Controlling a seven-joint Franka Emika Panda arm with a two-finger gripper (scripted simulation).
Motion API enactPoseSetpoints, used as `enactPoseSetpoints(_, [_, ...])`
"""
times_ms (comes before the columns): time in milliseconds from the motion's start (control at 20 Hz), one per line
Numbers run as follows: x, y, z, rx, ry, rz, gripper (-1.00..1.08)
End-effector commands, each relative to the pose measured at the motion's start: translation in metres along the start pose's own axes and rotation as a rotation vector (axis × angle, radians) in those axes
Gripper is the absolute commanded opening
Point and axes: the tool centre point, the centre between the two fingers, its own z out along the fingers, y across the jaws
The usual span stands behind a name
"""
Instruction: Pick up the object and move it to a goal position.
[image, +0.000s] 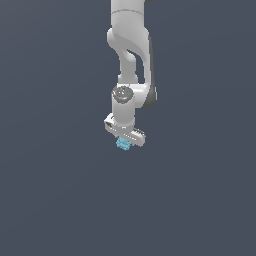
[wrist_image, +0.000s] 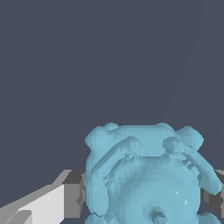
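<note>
The object (image: 123, 144) is a small light-blue lumpy chunk that peeks out just below the white gripper (image: 125, 141) in the middle of the exterior view. The wrist view shows the object (wrist_image: 146, 175) filling the space between the two grey finger pads (wrist_image: 73, 192), which press against its sides. The gripper is shut on it. The white arm rises from the hand up to the exterior view's top edge. Most of the object is hidden behind the hand in the exterior view.
A plain dark grey-blue surface (image: 60, 200) surrounds the arm on all sides. No other objects, containers or edges show in either view.
</note>
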Motion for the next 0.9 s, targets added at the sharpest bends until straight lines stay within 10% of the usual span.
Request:
enactPoseSetpoints(0, [-0.001,0.004,-0.009,0.000,0.001,0.000,-1.00])
enactPoseSetpoints(850, [-0.016,0.046,-0.113,0.000,-0.001,0.001,-1.00])
